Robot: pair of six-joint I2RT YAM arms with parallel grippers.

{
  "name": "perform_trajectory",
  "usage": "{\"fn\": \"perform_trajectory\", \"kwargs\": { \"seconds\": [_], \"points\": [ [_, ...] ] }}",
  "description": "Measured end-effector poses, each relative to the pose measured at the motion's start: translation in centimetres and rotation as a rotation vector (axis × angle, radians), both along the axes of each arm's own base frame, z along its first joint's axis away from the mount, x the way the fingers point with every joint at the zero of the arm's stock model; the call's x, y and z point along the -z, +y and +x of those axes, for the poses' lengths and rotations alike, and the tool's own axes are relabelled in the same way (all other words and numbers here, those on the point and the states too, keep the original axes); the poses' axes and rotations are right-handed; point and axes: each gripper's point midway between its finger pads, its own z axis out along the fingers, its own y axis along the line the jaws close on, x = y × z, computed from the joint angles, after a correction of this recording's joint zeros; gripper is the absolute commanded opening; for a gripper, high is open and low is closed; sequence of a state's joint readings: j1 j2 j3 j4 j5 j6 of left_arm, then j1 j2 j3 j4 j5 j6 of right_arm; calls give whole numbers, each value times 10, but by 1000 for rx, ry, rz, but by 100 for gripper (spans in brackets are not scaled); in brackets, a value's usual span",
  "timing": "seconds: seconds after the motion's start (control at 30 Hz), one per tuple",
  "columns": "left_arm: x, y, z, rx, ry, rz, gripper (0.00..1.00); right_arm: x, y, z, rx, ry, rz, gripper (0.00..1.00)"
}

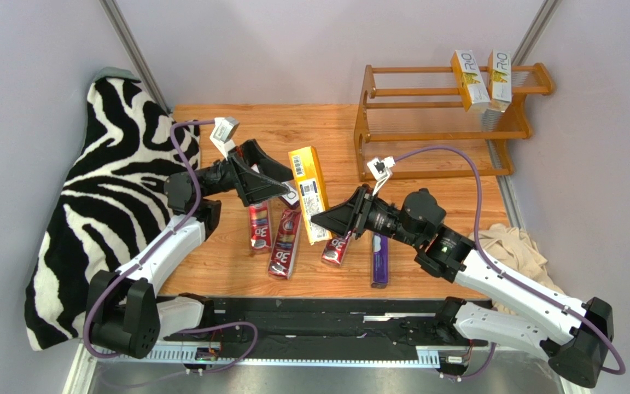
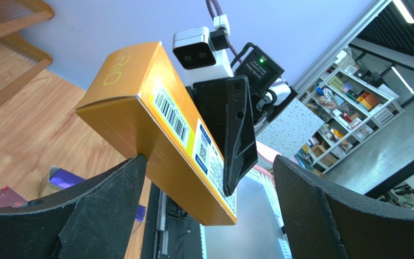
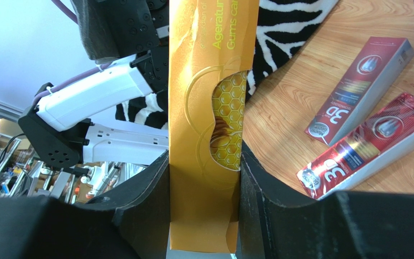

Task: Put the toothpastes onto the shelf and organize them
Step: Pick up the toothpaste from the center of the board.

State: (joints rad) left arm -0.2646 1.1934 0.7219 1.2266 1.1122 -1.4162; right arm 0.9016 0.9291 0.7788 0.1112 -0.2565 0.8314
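Note:
An orange-yellow toothpaste carton [image 1: 310, 193] is lifted over the table's middle. My right gripper [image 1: 331, 220] is shut on its near end; in the right wrist view both fingers press the carton [image 3: 206, 135]. My left gripper [image 1: 281, 190] stands open at the carton's left side, and in the left wrist view its fingers are spread wide, with the carton [image 2: 155, 135] still beyond their tips. Three red cartons [image 1: 259, 227] [image 1: 285, 242] [image 1: 336, 248] and a purple one [image 1: 380, 260] lie on the wood. The shelf [image 1: 392, 135] at the back right holds two pale cartons [image 1: 470, 80] [image 1: 500, 78] on its top tier.
A zebra-print cloth [image 1: 105, 205] covers the table's left side. A beige cloth [image 1: 511, 242] lies crumpled at the right edge, beside the right arm. Grey walls close in the back and both sides.

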Motion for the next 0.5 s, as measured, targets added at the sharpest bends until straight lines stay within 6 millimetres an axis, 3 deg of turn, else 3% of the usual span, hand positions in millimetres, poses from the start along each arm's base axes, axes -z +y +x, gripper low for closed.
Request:
{"fn": "perform_trajectory", "kwargs": {
  "seconds": [0.23,0.5],
  "points": [
    [6,-1,4,-5,14,19,95,-2,9,4,-27,-4,9,29],
    [14,-12,9,-15,21,56,91,11,20,2,-75,30,-21,29]
  ]
}}
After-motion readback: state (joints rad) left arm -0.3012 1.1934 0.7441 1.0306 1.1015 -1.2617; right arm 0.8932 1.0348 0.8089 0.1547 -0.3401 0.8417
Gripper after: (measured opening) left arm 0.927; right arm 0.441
